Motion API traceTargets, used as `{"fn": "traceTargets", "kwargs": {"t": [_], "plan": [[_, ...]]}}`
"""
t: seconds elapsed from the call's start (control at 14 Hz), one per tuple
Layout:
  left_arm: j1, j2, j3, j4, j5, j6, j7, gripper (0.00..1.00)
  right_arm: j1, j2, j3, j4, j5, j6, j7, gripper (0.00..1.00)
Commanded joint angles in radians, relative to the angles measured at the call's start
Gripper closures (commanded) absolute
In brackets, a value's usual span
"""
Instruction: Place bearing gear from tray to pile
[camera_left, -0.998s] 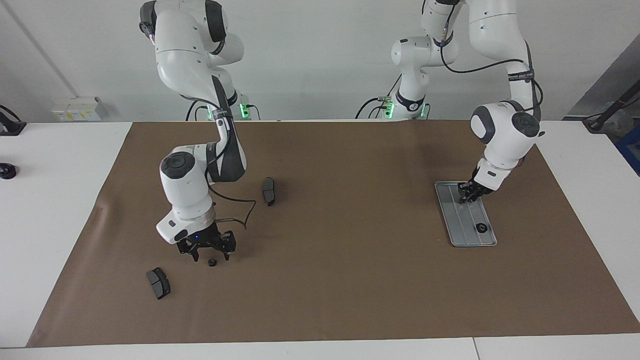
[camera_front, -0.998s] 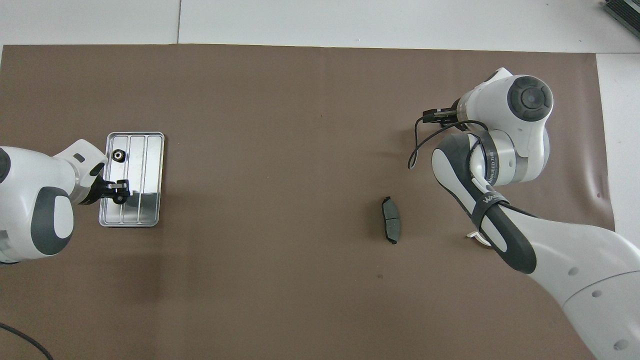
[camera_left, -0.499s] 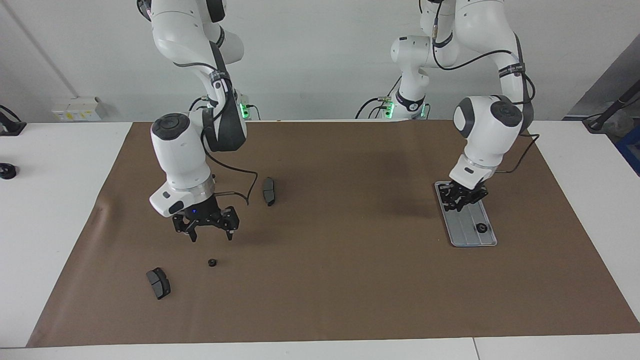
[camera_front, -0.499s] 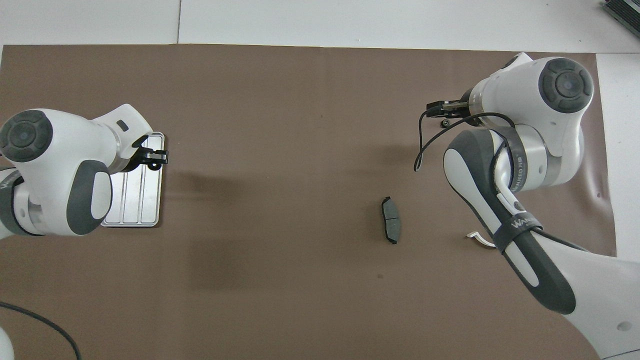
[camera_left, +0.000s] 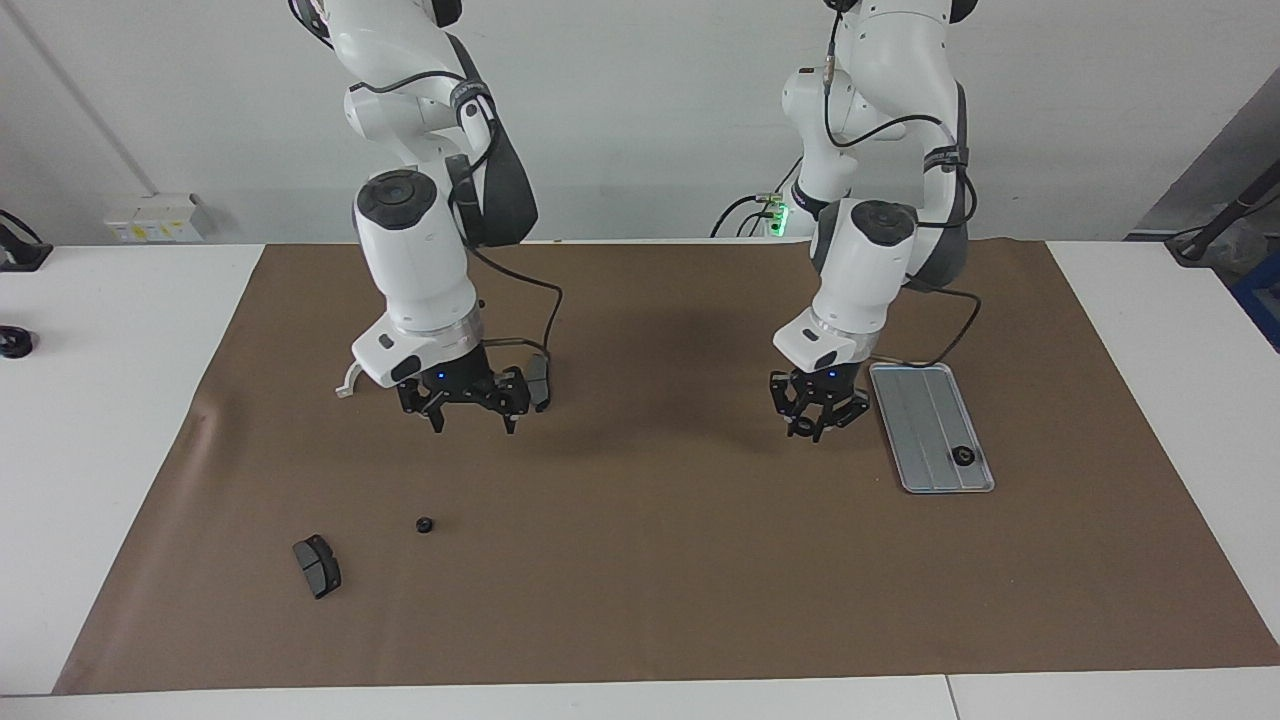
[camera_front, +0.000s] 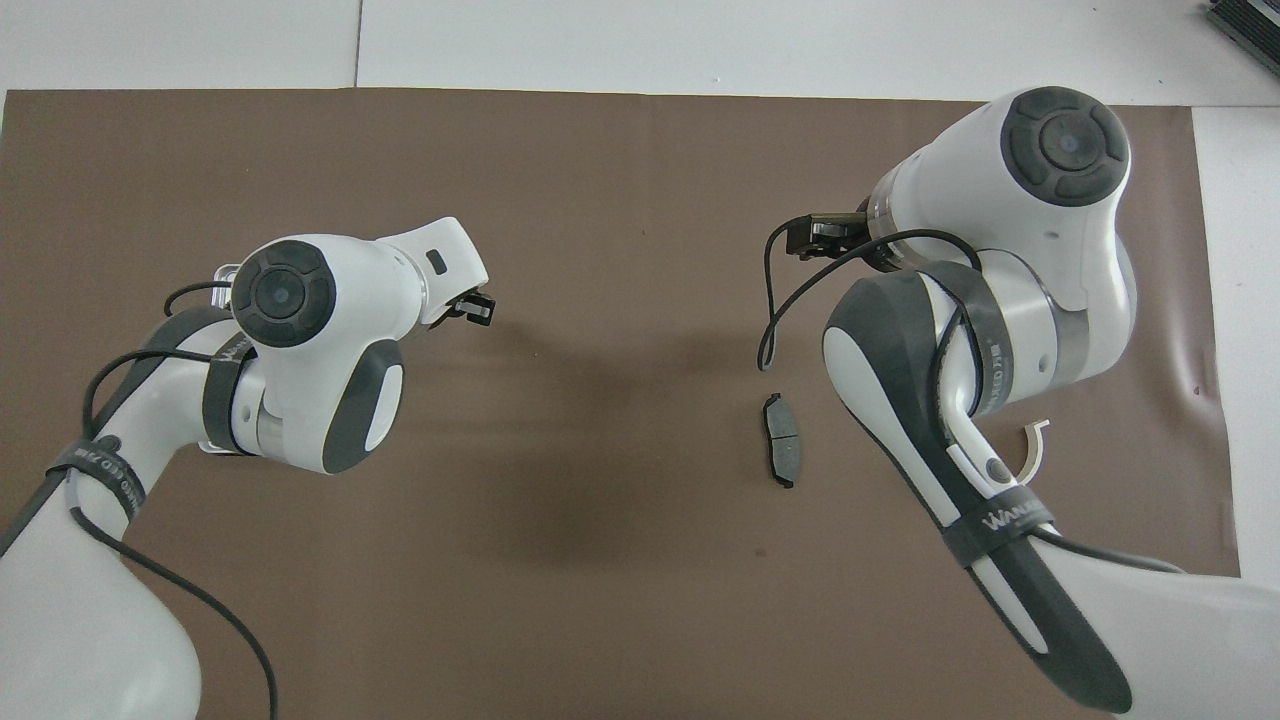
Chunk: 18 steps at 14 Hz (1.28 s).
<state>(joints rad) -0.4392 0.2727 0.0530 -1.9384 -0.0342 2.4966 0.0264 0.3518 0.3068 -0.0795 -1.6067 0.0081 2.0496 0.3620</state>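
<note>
We read places on the facing view as a clock dial, with 12 o'clock toward the robots.

The tray (camera_left: 925, 425) lies on the brown mat (camera_left: 650, 600) toward the left arm's end of the table. 1 tray gear (camera_left: 962, 456) rests in it near its 5 o'clock corner.

The left gripper (camera_left: 812, 425) hangs in the air over bare mat, just off the tray's 9 o'clock side. Its fingers are drawn close on a small dark round piece, the held gear (camera_left: 802, 432), though we cannot make out its detail.

The right gripper (camera_left: 473, 425) hangs over the mat toward the right arm's end, its jaws spread wide and holding nothing.

The pile is scattered around the right gripper:
- 1 mat gear (camera_left: 424, 524) lies alone at 7 o'clock from the gripper.
- The outer brake pad (camera_left: 317, 566) lies at 8 o'clock from that gear, near it but apart.
- The inner brake pad (camera_left: 539, 380) shows at 2 o'clock from the gripper, partly covered by its links.
- The white bracket (camera_left: 347, 382) peeks out at 10 o'clock.

In the overhead view the inner pad (camera_front: 782, 440) and the bracket (camera_front: 1037, 450) lie apart on either side of the right arm.
</note>
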Motion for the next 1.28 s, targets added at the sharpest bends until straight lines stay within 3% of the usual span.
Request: {"fn": "traceTargets", "kwargs": {"t": [0.0, 0.29, 0.64, 0.71, 0.78, 1.21], "plan": [[-0.016, 0.132, -0.010, 0.189, -0.030, -0.010, 0.000, 1.00, -0.002, -0.015, 0.007, -0.016, 0.012, -0.003, 0.028, 0.00], [-0.041, 0.268, -0.054, 0.315, -0.095, 0.050, -0.002, 1.00, -0.002, -0.017, 0.007, -0.054, 0.012, 0.038, 0.028, 0.00], [-0.092, 0.284, -0.068, 0.282, -0.122, 0.182, -0.005, 1.00, -0.002, -0.014, 0.007, -0.058, 0.012, 0.049, 0.026, 0.00], [-0.095, 0.284, -0.068, 0.273, -0.124, 0.183, -0.006, 0.83, -0.002, -0.012, 0.007, -0.061, 0.012, 0.061, 0.026, 0.00], [-0.095, 0.283, -0.068, 0.259, -0.124, 0.186, -0.005, 0.01, -0.002, -0.012, 0.007, -0.061, 0.012, 0.064, 0.026, 0.00], [-0.069, 0.258, -0.064, 0.227, -0.122, 0.136, 0.006, 0.00, -0.002, -0.009, 0.007, -0.059, 0.012, 0.070, 0.025, 0.00]]}}
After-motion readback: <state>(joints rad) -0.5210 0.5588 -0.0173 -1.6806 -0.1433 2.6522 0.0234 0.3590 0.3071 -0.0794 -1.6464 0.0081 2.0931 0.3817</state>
